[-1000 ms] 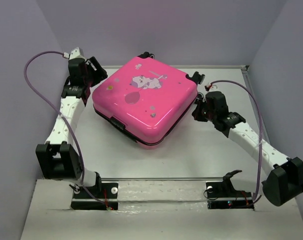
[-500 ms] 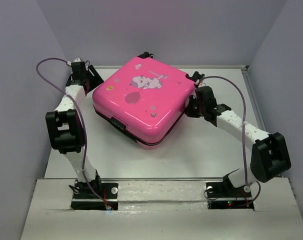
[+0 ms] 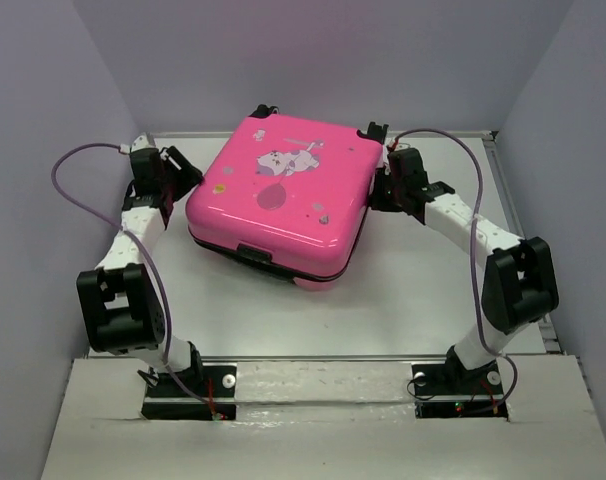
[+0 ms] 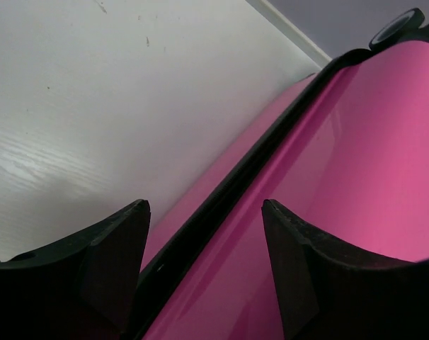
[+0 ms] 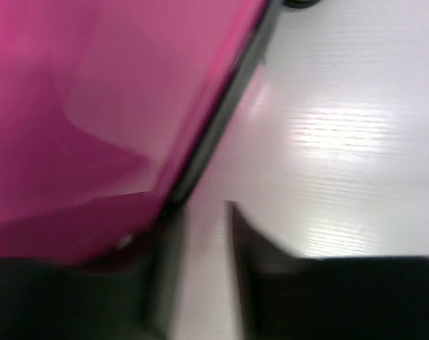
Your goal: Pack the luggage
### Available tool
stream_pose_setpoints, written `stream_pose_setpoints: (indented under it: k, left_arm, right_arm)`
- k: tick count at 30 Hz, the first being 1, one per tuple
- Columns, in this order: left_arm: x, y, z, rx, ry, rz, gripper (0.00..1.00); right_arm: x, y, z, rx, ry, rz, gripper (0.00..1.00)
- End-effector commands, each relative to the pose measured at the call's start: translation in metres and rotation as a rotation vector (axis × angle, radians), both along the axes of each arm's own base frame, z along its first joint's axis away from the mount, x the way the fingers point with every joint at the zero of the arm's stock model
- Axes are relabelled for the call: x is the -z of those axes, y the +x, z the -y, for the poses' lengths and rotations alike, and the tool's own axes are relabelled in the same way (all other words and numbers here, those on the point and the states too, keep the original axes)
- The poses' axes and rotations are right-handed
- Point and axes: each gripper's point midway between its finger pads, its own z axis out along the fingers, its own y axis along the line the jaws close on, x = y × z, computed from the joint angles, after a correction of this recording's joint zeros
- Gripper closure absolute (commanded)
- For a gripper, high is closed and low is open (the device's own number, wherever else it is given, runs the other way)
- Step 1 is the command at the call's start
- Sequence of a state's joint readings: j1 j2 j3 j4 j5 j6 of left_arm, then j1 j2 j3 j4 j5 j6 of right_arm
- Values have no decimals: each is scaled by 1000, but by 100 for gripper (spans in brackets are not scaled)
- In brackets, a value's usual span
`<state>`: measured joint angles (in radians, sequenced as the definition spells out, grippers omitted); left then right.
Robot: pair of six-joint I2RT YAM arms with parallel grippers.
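Lying flat on the white table [image 3: 423, 290] with its lid shut and facing up, the luggage [image 3: 283, 195] sits toward the far middle of the surface, turned a little so that one corner points back at the arm bases. Its cartoon print [image 3: 288, 160] shows on the pink lid, two black wheels [image 3: 375, 130] stick out along the far edge, and a black clasp [image 3: 255, 253] sits on the near edge.

The left gripper [image 3: 180, 178] is close against the left side wall of the case. In the left wrist view its two dark fingers [image 4: 108, 255] stand spread apart, and the black trim [image 4: 229, 191] between the two pink shells runs up through the gap (neither pad is seen pressing on it).

The right gripper [image 3: 376, 192] is at the opposite side wall, near the far right corner and just beside a wheel. The right wrist view is blurred, yet the fingers [image 5: 285, 283] look parted, with a strip of bare table between them and nothing held. The other finger lies along the dark lower edge of the case; whether it touches cannot be told.
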<state>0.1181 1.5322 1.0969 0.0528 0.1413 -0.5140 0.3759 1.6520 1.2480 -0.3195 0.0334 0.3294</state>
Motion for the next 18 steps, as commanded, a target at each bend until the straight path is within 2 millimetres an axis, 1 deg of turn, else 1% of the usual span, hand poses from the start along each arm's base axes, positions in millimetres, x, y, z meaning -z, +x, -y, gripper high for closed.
stream_pose_setpoints:
  k: [1,2,3,5,6,7,8,9,10,11,12,13,14,15,16,17,18]
  left_arm:
    - [-5,-30,31,129,3,-71,22]
    - [-19,-26,25,104,19,-46,21]
    - [-50,-19,20,88,27,18,16]
    - [-84,-14,17,67,33,87,8]
    - [-121,-12,15,49,31,164,3]
    - [-137,-13,15,42,31,193,1]
    - [-167,-13,13,31,37,256,1]
    - [-182,-16,13,28,40,288,1]
    - [-204,-27,15,26,47,338,1]
    - [-213,-32,18,28,51,363,1]
    - [-218,-40,24,42,52,380,1]
    - [-231,-56,33,66,51,422,1]
    - [-213,-63,55,137,31,394,2]
    - [-204,-74,80,210,9,383,3]
    - [-210,-97,98,264,-13,415,5]
    - [-190,-124,135,361,-55,404,8]
    - [-164,-130,154,417,-63,357,9]
  right_arm:
    - [-85,10,-25,-43,123,190,38]
    - [-87,5,-23,-38,129,191,32]
    - [-77,-4,-19,-32,128,168,25]
    - [-76,-14,-15,-27,133,164,25]
    - [-75,-25,-14,-41,145,161,25]
    - [-73,-31,-15,-52,153,152,26]
    - [-78,-39,-13,-59,167,162,27]
    - [-76,-45,-12,-60,174,158,29]
    - [-64,-55,-12,-72,182,137,30]
    - [-63,-60,-12,-85,191,141,31]
    - [-71,-69,-11,-99,212,168,33]
    - [-60,-80,-14,-128,236,156,36]
    - [-60,-88,-19,-159,270,165,39]
    - [-60,-97,-23,-196,303,175,48]
    - [-75,-111,-34,-274,375,219,52]
    - [-70,-126,-36,-311,415,220,71]
    - [-54,-131,-34,-306,406,184,71]
